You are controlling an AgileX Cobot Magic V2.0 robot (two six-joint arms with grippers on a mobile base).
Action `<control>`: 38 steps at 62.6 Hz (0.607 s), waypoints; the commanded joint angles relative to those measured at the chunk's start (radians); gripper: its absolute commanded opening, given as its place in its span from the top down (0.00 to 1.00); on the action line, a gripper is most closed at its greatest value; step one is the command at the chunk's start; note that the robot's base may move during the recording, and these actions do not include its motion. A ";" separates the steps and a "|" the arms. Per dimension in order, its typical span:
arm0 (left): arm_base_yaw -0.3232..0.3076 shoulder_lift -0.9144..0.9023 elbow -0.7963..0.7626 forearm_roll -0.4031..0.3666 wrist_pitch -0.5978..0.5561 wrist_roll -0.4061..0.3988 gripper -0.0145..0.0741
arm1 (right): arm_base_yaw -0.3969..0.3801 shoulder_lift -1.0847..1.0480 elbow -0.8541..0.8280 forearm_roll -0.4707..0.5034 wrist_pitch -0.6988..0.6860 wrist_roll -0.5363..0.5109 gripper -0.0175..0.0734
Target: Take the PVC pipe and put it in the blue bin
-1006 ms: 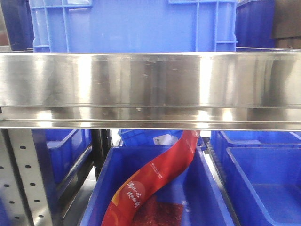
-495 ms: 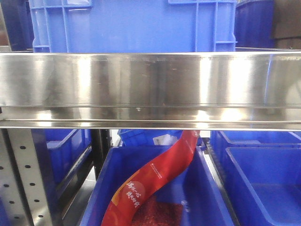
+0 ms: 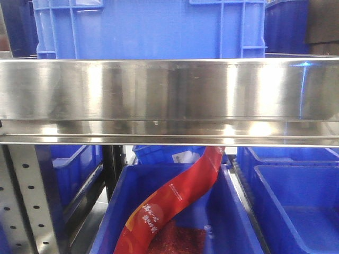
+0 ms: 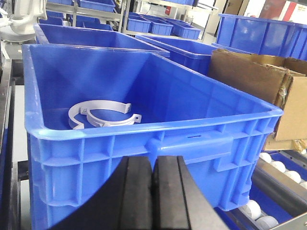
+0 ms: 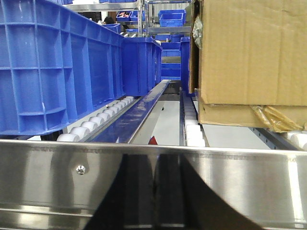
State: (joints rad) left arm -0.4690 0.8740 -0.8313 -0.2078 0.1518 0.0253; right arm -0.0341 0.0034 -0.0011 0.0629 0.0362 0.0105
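The biggest thing before my left wrist is the blue bin (image 4: 144,139), its near wall filling the middle of the view and its rim running from nine o'clock across to three. Behind it more blue bins (image 4: 158,26) stand in rows on the racks. At two o'clock a cardboard box (image 4: 259,86) sits just beside the bin's right wall, with white rollers (image 4: 276,167) below it at four o'clock.

From the front camera, a steel shelf rail (image 3: 169,100) spans the whole width, a blue crate (image 3: 153,29) standing on it at twelve o'clock. Below, at six o'clock, a lower blue bin (image 3: 119,211) holds a red printed package (image 3: 175,203) leaning up toward one o'clock.

My right wrist looks over a steel rail (image 5: 62,177) at a roller lane (image 5: 103,120), with a tall blue crate (image 5: 53,67) at ten o'clock and a big cardboard carton (image 5: 254,52) at two o'clock.

My left gripper (image 4: 153,196) sits at six o'clock, outside the bin's near wall, its black pads pressed together on nothing. My right gripper (image 5: 154,191) shows only as a dark shape low in its view against the rail, the two sides meeting with no gap.

The white PVC pipe clamps (image 4: 100,114), two curved half-rings, lie on the bin floor at ten o'clock from my left jaws, beyond the wall and well apart from them.
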 commanded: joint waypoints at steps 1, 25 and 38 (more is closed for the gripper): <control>-0.005 -0.004 0.002 -0.007 -0.021 -0.004 0.96 | -0.005 -0.003 0.001 -0.010 -0.029 0.000 0.99; -0.005 -0.004 0.002 -0.007 -0.021 -0.004 0.96 | -0.005 -0.003 0.001 -0.010 -0.029 0.000 0.99; -0.005 -0.004 0.002 -0.007 -0.021 -0.004 0.96 | -0.005 -0.003 0.001 -0.010 -0.029 0.000 0.99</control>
State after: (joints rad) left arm -0.4690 0.8740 -0.8313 -0.2078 0.1518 0.0253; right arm -0.0341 0.0034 -0.0011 0.0629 0.0323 0.0122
